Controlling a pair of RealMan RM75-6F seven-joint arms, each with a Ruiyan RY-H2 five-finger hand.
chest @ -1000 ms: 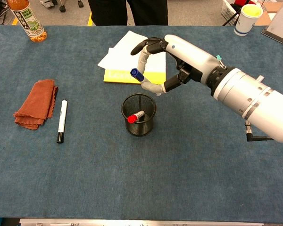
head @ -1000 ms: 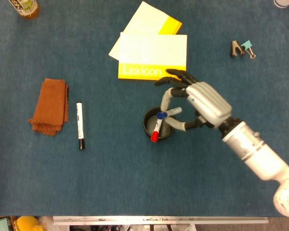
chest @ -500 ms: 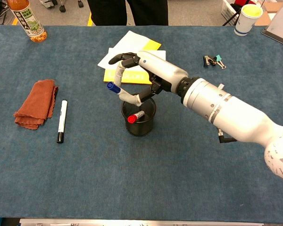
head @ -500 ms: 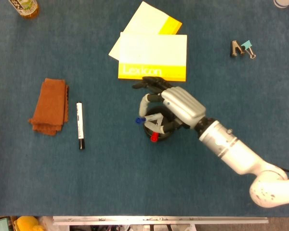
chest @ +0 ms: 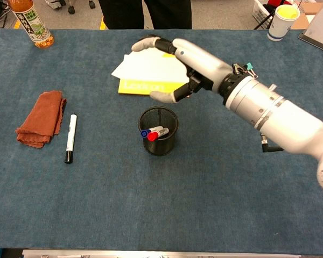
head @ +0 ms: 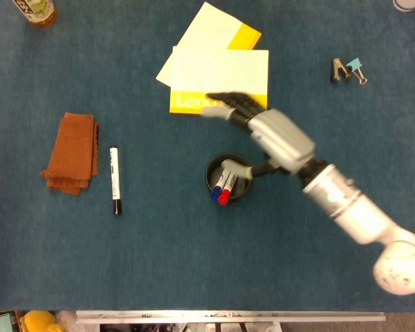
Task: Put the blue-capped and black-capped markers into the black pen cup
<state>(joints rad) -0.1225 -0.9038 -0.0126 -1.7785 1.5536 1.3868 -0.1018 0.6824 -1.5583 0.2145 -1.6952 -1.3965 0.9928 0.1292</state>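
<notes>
Chest view: right hand (chest: 185, 56) empty, fingers spread wide, hovering above and behind black pen cup (chest: 158, 141) at frame centre. Blue-capped marker (chest: 149, 131) inside cup beside red-capped marker (chest: 156, 134). Black-capped marker (chest: 70, 138) flat on table, left side, near brown cloth (chest: 40, 118). Left hand out of frame.

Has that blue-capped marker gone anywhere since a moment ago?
Yes. The blue-capped marker has dropped from the right hand into the black pen cup, beside the red-capped marker.

The yellow notepad (head: 219, 86) reads "Lexicon" along its lower edge, partly hidden by the hand (head: 273, 135).
</notes>
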